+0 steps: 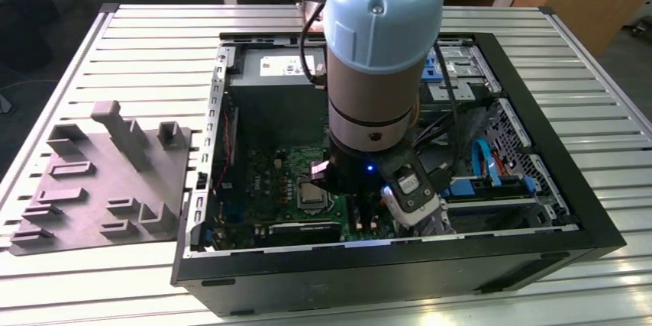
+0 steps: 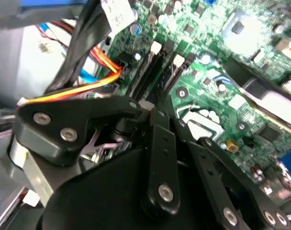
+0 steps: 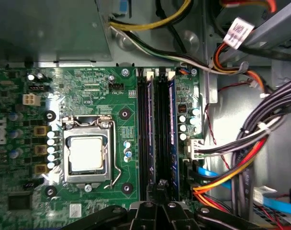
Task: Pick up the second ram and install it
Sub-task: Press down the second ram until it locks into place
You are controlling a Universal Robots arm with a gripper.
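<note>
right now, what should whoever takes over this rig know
Gripper: down inside the open case, at the end of the memory slots; shut, holding nothing.
Second ram: apparently one of two dark-blue sticks standing in the slots by the gripper.
Grey tray: outside the case, at the exterior view's left, no stick on it.
Done: stick carried to the motherboard.
Left: full seating can't be confirmed.

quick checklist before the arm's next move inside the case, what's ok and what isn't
1. tool at the end of the ram slots: ok
2. dark-blue sticks fully seated in those slots: cannot tell
3. cable bundle lying beside the slots, not across them: ok
4. cpu socket apart from the tool: ok
5. grey tray outside the computer case: ok
</note>
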